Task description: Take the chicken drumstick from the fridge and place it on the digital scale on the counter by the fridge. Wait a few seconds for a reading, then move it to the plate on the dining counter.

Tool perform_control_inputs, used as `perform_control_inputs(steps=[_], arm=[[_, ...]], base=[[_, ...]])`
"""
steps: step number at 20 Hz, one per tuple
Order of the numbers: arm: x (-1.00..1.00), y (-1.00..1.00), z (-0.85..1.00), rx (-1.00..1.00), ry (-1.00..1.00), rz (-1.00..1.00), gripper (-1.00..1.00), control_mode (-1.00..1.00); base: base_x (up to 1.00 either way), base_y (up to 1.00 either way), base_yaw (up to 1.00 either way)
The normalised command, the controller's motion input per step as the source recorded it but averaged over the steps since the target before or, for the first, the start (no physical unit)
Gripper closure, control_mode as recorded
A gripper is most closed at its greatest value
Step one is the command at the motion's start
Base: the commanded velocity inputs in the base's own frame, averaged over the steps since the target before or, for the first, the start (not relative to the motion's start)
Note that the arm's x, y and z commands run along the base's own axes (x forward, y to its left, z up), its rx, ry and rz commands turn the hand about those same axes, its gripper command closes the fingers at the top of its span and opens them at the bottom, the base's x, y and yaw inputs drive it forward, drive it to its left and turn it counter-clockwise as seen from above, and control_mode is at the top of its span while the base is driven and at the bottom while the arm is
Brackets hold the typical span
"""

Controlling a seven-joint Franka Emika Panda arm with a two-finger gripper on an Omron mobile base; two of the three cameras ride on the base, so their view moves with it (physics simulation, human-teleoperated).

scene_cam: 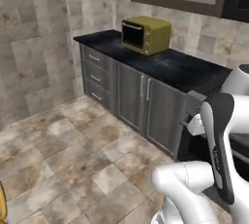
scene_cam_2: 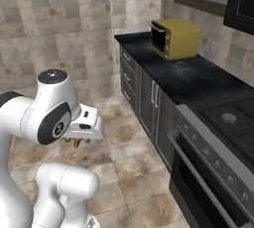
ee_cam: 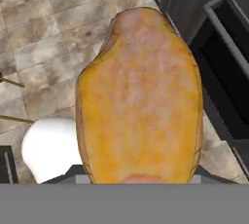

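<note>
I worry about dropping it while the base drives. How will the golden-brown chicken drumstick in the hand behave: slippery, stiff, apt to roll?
The golden-brown chicken drumstick looks smooth and rounded, so it may be somewhat slippery. It shows no sagging in the hand view, so it is probably stiff. Its egg-like outline suggests it could roll or rock once set on a flat surface.

drumstick (ee_cam: 140,101): matt, mottled golden skin | counter (scene_cam: 185,67): glossy black marble | toaster oven (scene_cam: 146,34): matt olive | floor (scene_cam: 63,155): stone tile
</note>
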Motion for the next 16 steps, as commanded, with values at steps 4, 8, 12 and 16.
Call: perform_control_inputs(steps=[4, 8, 12, 16], arm=[[0.0, 0.0, 0.0, 0.0, 0.0, 0.0, 1.0, 1.0], [0.0, 0.0, 0.0, 0.0, 0.0, 0.0, 1.0, 1.0], [0.0, 0.0, 0.0, 0.0, 0.0, 0.0, 1.0, 1.0], [0.0, 0.0, 0.0, 0.0, 0.0, 0.0, 1.0, 1.0]], base=[[-0.05, 0.53, 0.85], [-0.06, 0.29, 0.84], [0.0, 0.05, 0.83], [-0.08, -0.3, 0.74]])
